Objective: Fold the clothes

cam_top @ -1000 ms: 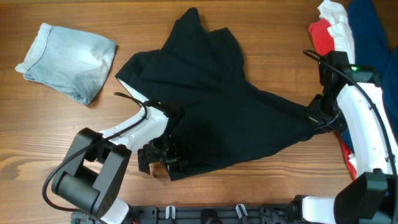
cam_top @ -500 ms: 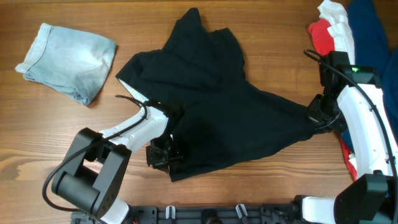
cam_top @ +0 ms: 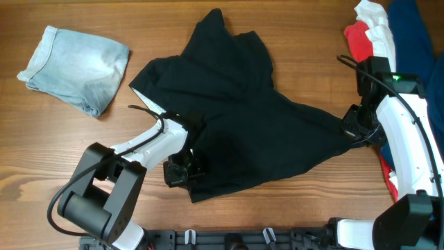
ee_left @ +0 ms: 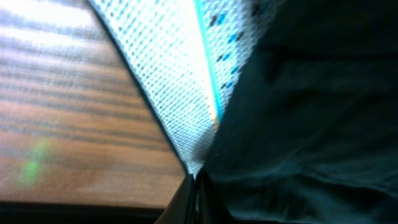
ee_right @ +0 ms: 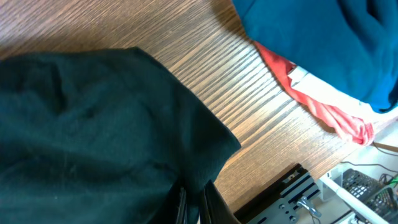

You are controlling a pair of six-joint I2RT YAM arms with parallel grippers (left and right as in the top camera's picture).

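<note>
**Two grippers, one pair of black shorts**

One pair of black shorts [cam_top: 243, 125] lies spread and rumpled across the middle of the table [cam_top: 55, 160], with one leg pointing to the far edge. Two arms hold it.

The left gripper [cam_top: 182, 173] is pressed together on the near left edge. Its wrist view shows the fingers [ee_left: 183, 205] pinching the cloth where the pale speckled waistband [ee_left: 180, 81] meets the black.

The right gripper [cam_top: 349, 128] is pinched on the right corner of the black shorts, with the fabric caught between its fingers [ee_right: 181, 208].

One pair of denim shorts [cam_top: 75, 68] lies bunched at the far left, well apart. At the far right sits a heap of three cloths: one red [cam_top: 356, 40], one white [cam_top: 374, 24], one blue [cam_top: 416, 31].
</note>
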